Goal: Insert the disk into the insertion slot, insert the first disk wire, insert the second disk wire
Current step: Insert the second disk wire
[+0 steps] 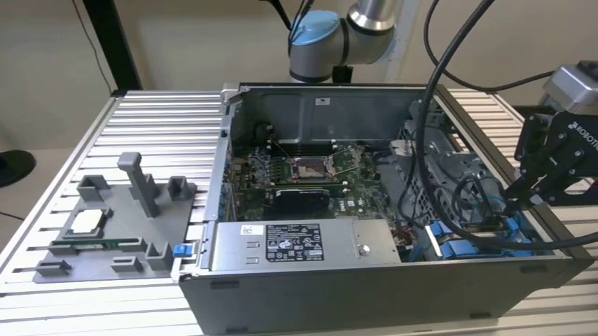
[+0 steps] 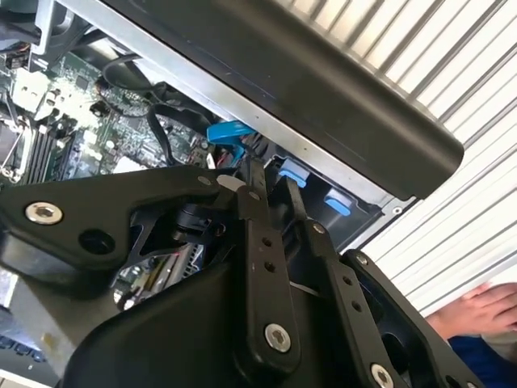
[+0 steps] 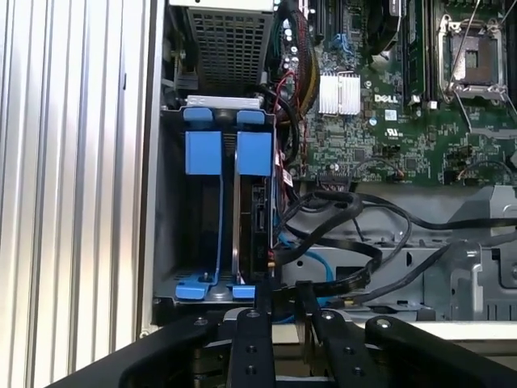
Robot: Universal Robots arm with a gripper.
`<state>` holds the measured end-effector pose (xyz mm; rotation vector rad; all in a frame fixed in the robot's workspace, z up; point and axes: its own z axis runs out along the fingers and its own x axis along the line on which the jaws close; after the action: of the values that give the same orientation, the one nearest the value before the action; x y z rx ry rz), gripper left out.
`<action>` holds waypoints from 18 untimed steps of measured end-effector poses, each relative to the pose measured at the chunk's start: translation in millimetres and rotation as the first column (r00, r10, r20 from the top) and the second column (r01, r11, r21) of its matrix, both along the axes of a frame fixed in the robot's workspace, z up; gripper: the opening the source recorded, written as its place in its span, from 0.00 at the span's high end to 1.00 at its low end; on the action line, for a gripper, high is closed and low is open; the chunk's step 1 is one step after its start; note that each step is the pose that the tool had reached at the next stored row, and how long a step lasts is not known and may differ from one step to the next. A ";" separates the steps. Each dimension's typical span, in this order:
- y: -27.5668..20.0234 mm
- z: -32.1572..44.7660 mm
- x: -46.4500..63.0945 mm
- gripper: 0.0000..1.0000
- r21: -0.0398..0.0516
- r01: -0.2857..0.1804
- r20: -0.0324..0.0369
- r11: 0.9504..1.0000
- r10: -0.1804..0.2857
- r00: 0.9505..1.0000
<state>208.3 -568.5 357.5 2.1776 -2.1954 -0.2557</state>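
Note:
The insertion slot (image 3: pixel 202 242) is a grey metal bay with bright blue tabs (image 3: pixel 203 153) at the corner of the open computer case (image 1: pixel 374 294). The disk (image 3: pixel 258 230) stands on edge in the bay's inner compartment, its dark connector side facing the wires. A blue wire (image 3: pixel 323 263) and black wires (image 3: pixel 347 202) lie loose beside it. My gripper (image 3: pixel 284 293) hovers just over the bay's end, its fingers (image 3: pixel 264 295) a narrow gap apart with nothing visibly between them. In the exterior view the gripper (image 1: pixel 516 192) hangs above the case's right wall, near the blue slot (image 1: pixel 463 248).
A grey labelled power-supply box (image 1: pixel 290 245) fills the case front beside the bay. The motherboard (image 1: pixel 309 175) lies behind it. A grey parts tray (image 1: pixel 112 224) sits on the slatted table at the exterior view's left. A person's hand (image 2: pixel 485 311) rests on the table beside the case.

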 end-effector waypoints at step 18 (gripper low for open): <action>-0.1 5.2 -3.5 1.00 0.014 0.003 -0.001 1.000 -0.003 1.000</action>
<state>204.7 -568.6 362.7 2.1816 -2.2031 -0.2725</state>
